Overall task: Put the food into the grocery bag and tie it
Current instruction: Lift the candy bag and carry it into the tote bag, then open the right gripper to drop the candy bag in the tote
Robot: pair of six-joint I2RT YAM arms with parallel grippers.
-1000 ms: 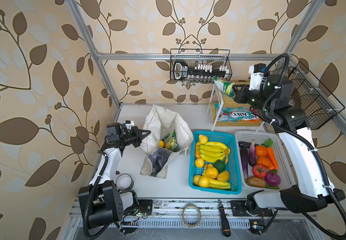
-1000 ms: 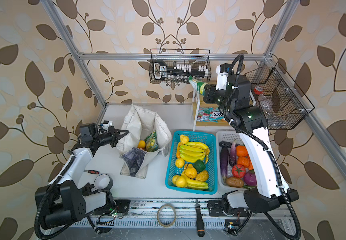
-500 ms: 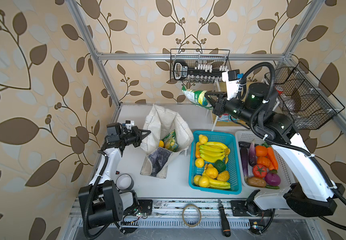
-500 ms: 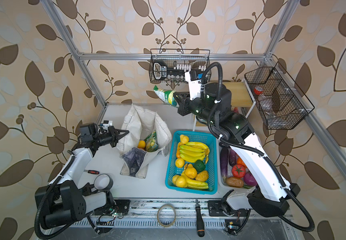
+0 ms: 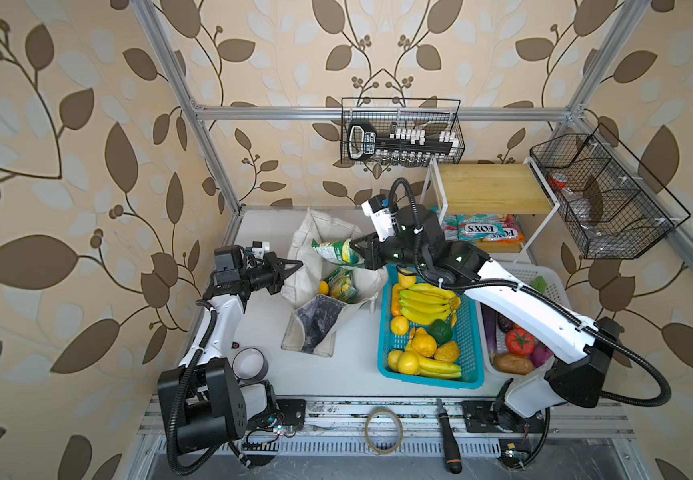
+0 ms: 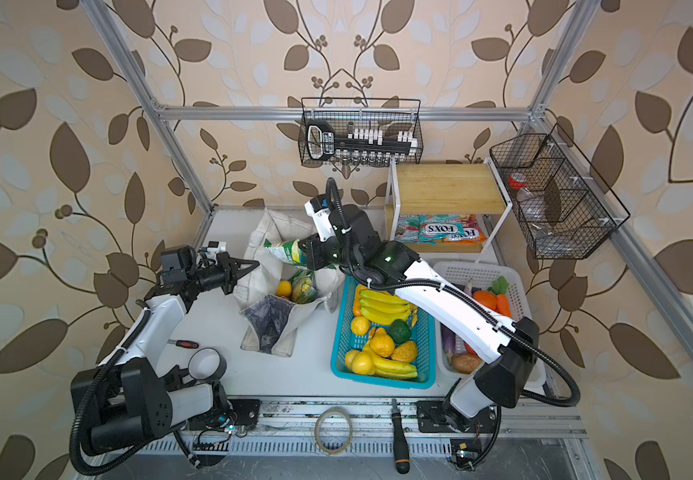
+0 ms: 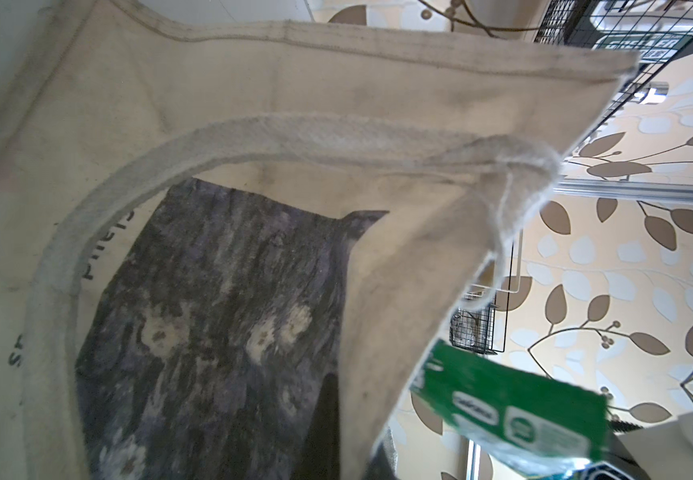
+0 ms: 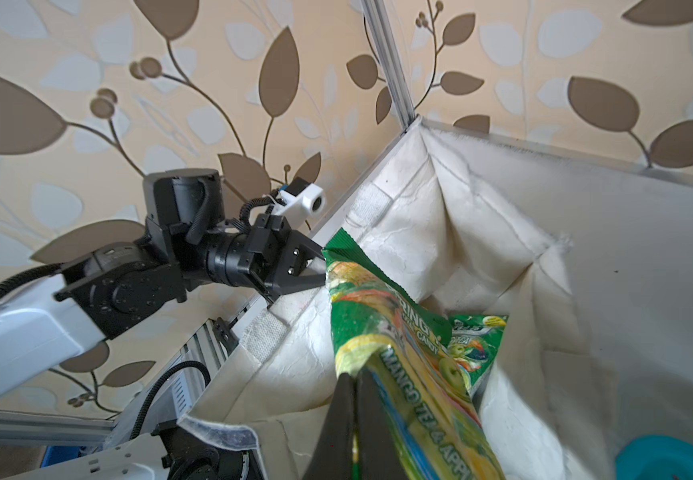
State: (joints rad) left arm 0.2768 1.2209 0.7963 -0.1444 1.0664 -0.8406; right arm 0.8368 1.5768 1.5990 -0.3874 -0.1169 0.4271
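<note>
Clamped on a green-and-yellow snack packet (image 5: 333, 251), the right gripper (image 5: 360, 254) has swung over from the shelf (image 5: 490, 189) to hang just above the mouth of the grocery bag (image 5: 323, 226). Opposite it, the left gripper (image 5: 294, 263) is closed on the bag's rim, pinching it open. Releasing now should drop the packet beside the orange toy fruit (image 5: 323, 287) below.

The grocery bag's (image 5: 313, 328) mouth gaped open, a snack packet (image 5: 342, 286) inside, the right pincer's (image 5: 358, 255) held packet (image 5: 333, 250) hanging over it. The left pincer (image 5: 294, 264) gripped its left rim; a blue basket (image 5: 427, 380) crowded its right.
</note>
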